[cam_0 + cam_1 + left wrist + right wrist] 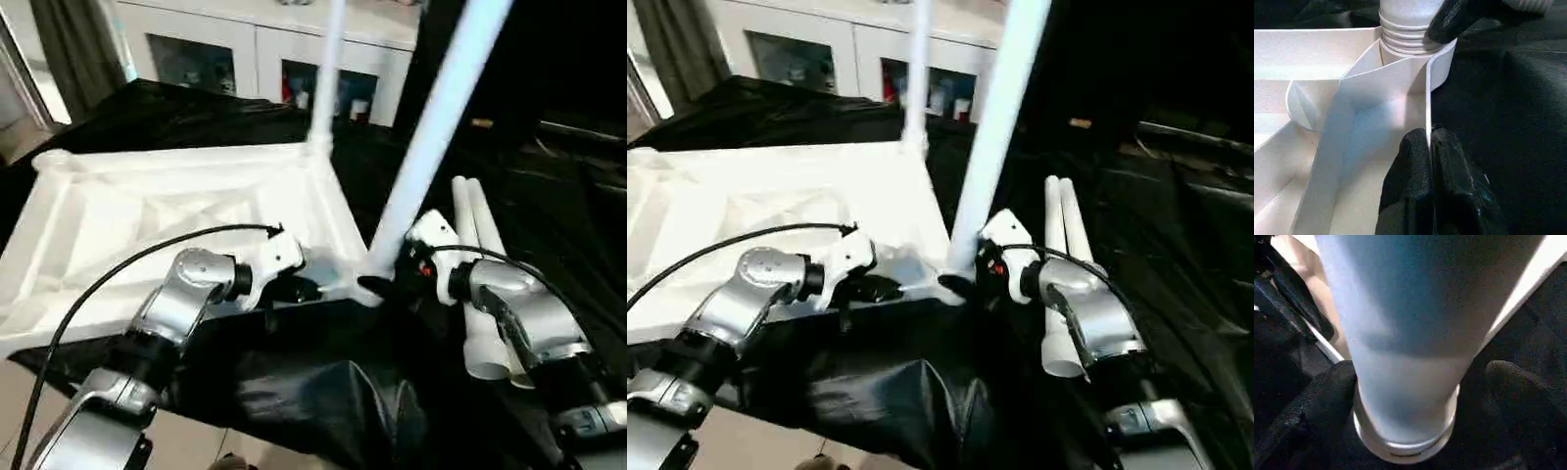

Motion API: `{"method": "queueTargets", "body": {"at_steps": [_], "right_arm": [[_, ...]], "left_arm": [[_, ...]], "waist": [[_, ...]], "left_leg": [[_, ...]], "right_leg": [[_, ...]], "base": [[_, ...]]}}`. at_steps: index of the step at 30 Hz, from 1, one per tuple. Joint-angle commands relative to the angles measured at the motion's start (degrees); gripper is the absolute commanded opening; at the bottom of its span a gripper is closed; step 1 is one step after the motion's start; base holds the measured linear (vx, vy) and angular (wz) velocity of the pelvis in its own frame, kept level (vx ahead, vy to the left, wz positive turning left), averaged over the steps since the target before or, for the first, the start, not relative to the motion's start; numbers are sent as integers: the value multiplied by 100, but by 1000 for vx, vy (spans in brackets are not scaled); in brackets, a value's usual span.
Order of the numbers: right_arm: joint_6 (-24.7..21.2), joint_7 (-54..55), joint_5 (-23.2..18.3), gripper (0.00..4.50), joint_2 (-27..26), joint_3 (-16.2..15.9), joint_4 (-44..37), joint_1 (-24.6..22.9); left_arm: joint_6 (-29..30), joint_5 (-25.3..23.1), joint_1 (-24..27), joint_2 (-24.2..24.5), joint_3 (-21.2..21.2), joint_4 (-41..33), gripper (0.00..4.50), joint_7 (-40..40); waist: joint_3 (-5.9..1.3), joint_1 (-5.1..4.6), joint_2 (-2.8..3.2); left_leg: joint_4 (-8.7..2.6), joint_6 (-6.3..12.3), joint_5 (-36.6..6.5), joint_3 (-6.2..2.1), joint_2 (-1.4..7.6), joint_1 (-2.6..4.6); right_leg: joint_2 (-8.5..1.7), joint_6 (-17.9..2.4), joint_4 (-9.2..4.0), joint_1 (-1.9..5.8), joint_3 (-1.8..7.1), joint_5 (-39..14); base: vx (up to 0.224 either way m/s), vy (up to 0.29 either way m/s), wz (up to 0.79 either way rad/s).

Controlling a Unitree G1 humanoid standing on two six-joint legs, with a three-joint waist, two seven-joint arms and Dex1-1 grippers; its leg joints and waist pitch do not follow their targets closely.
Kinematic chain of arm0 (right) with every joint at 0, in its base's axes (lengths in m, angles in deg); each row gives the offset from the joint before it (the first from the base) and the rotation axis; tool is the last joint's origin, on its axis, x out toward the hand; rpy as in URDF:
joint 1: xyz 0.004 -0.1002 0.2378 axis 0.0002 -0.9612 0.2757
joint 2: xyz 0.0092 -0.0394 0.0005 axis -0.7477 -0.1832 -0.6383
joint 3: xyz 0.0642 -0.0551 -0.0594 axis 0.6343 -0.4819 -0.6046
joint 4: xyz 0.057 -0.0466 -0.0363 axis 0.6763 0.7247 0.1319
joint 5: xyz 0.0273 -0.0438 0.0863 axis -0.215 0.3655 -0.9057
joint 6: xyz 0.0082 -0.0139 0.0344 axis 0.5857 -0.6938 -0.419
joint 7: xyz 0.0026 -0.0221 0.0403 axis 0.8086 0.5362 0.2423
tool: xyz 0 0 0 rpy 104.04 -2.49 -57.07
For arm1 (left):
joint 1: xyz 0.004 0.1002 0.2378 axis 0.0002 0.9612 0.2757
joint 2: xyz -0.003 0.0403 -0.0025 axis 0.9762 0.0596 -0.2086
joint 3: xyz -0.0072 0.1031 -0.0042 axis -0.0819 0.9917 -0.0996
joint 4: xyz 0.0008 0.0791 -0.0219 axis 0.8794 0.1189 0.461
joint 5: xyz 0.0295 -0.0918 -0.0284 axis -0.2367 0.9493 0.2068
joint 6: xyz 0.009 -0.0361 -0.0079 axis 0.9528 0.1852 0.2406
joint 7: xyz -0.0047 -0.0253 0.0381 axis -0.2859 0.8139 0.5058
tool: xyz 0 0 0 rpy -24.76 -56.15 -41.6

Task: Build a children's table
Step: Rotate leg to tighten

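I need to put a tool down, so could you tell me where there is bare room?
Free: the black cloth right of the two loose legs, and the far-left ribbed top. Crowded: the near corner, where the left gripper pinches the rim and the right gripper flanks the leg.

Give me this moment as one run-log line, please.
left gripper: shut on tabletop rim | right gripper: open around leg | two legs loose

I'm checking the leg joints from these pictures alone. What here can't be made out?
- Near leg: top cut off by the head views' upper edge.
- Its socket: thread seating hidden by the right pincer's finger, left wrist view.
- Spare legs: middles partly hidden behind the right forearm.
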Motion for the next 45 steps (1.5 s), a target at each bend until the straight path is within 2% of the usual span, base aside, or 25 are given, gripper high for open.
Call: {"method": "queueTargets", "body": {"at_steps": [1, 4, 11, 18, 22, 25, 27, 30, 33, 35, 38, 40, 41, 43, 45], "right_arm": [[-75, -8, -36, 430, 41, 10, -126, -22], [-89, -8, -34, 419, 32, 1, -139, -25], [-92, -81, -1, 360, 64, -60, -180, -54], [-81, -67, 5, 304, 50, -99, -175, -92], [-269, 216, 10, 288, -89, -11, -84, -166], [-375, 859, 66, 274, -363, 182, 206, -134], [-407, 1298, 97, 273, -554, 311, 368, -97], [-450, 3068, 45, 272, -1363, 930, 1008, 137], [-203, 4138, -53, 272, -2050, 1197, 1611, 357], [-114, 4216, -6, 272, -2192, 1111, 1728, 422], [32, 4278, 87, 272, -2304, 996, 1841, 542], [119, 4371, -41, 272, -2348, 1218, 1924, 676], [128, 4372, -53, 328, -2353, 1241, 1934, 687], [193, 4303, -70, 328, -2332, 1309, 1901, 719], [204, 4212, -74, 359, -2322, 1320, 1886, 727]], "left_arm": [[-102, 339, 15, -116, 0, -246, 0, -159], [-74, 340, 42, -109, -1, -304, 0, -167], [-13, 302, 104, -88, -3, -428, 0, -160], [-20, 286, 111, -81, -24, -420, 0, -122], [10, 288, 106, -120, -82, -400, 0, -4], [156, 208, 0, -299, -182, -225, 0, 442], [215, 89, -96, -422, -224, -47, 0, 813], [603, -202, -500, -959, -415, 673, 0, 2215], [691, -366, -857, -1472, -434, 1296, 0, 3186], [665, -394, -944, -1626, -403, 1446, 0, 3375], [599, -466, -1022, -1753, -324, 1574, 0, 3493], [527, -430, -1062, -1783, -368, 1592, 0, 3429], [517, -428, -1068, -1786, -373, 1600, 0, 3424], [449, -429, -1075, -1734, -360, 1580, 0, 3277], [385, -431, -1087, -1710, -348, 1595, 0, 3220]], "waist": [[-374, -1, -37], [-380, -6, -44], [-391, -5, -53], [-391, -5, -53], [-394, -5, -58], [-385, -28, -59], [-380, -54, -64], [-369, -81, -56], [-354, -83, -27], [-358, -57, -7], [-374, -49, -12], [-377, -50, -15], [-377, -45, -16], [-377, -40, -19], [-375, -52, -24]], "left_leg": [[-361, 241, -746, -142, 328, 58], [-359, 226, -728, -144, 320, 53], [-346, 286, -591, -140, 315, 42], [-346, 267, -622, -142, 312, 45], [-344, 272, -582, -142, 312, 44], [-354, 209, -642, -147, 311, 46], [-357, 155, -680, -145, 309, 54], [-366, -8, -840, -151, 293, 78], [-373, -120, -1121, -152, 292, 140], [-387, -138, -1173, -159, 293, 152], [-407, -72, -1068, -167, 293, 106], [-408, -45, -1047, -168, 295, 101], [-407, -27, -1058, -164, 290, 97], [-407, -14, -1062, -165, 293, 99], [-414, 21, -1071, -172, 297, 90]], "right_leg": [[-538, -1138, -405, 297, 395, -850], [-530, -1089, -405, 299, 393, -857], [-525, -1113, -375, 306, 393, -636], [-525, -1075, -386, 303, 390, -757], [-525, -1076, -380, 300, 389, -722], [-526, -1049, -392, 293, 387, -873], [-522, -1053, -409, 277, 389, -943], [-535, -980, -461, 255, 387, -1362], [-556, -887, -538, 200, 396, -1780], [-545, -830, -538, 214, 394, -1704], [-544, -787, -502, 271, 392, -1336], [-545, -799, -491, 277, 393, -1265], [-550, -795, -498, 279, 392, -1287], [-554, -790, -502, 280, 392, -1306], [-553, -775, -499, 280, 387, -1346]], "base": [[0, 0, 0], [0, 0, 0], [0, 0, 0], [0, 0, 0], [0, 0, 0], [0, 0, 0], [0, 0, 0], [0, 0, 0], [0, 0, 0], [0, 0, 0], [0, 0, 0], [0, 0, 0], [0, 0, 0], [0, 0, 0], [0, 0, 0]]}}
